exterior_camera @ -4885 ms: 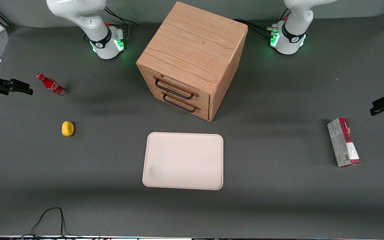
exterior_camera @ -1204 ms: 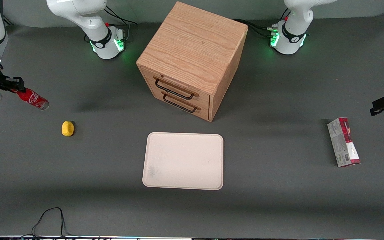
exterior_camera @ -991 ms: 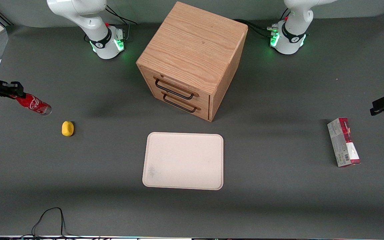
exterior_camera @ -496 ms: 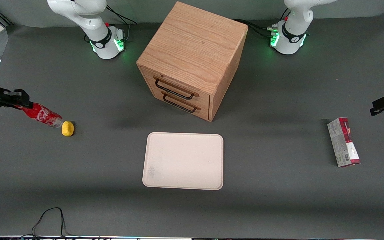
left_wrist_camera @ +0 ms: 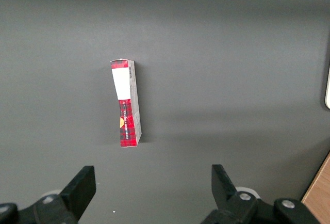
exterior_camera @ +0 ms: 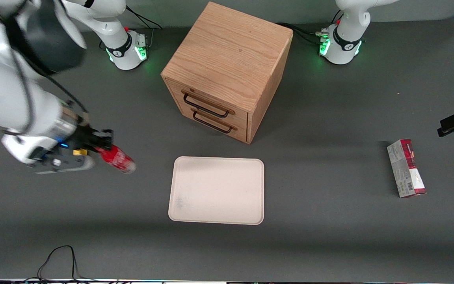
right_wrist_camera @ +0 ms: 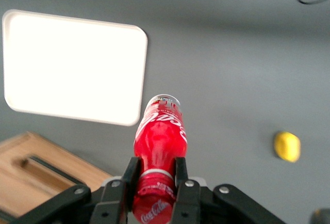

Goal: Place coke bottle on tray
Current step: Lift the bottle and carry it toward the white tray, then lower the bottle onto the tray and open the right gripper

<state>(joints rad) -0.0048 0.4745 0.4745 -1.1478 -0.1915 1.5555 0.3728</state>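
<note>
The red coke bottle (exterior_camera: 117,159) hangs in the air, held by its neck, its base pointing toward the tray. My right gripper (exterior_camera: 101,146) is shut on it, above the table between the arm's end and the cream tray (exterior_camera: 216,190). In the right wrist view the black fingers (right_wrist_camera: 130,175) clamp the neck just under the red cap, and the bottle (right_wrist_camera: 160,134) points out over the grey table beside the tray's corner (right_wrist_camera: 72,64). The tray lies flat in front of the wooden drawer box, with nothing on it.
The wooden drawer box (exterior_camera: 227,67) stands farther from the front camera than the tray. A yellow lemon-like object (right_wrist_camera: 286,146) lies on the table under the arm. A red-and-grey carton (exterior_camera: 406,168) lies toward the parked arm's end, also in the left wrist view (left_wrist_camera: 126,102).
The bottle was lifted off the table by its neck. My gripper has carried it fast toward the tray, passing over the yellow object, which the arm now partly hides in the front view.
</note>
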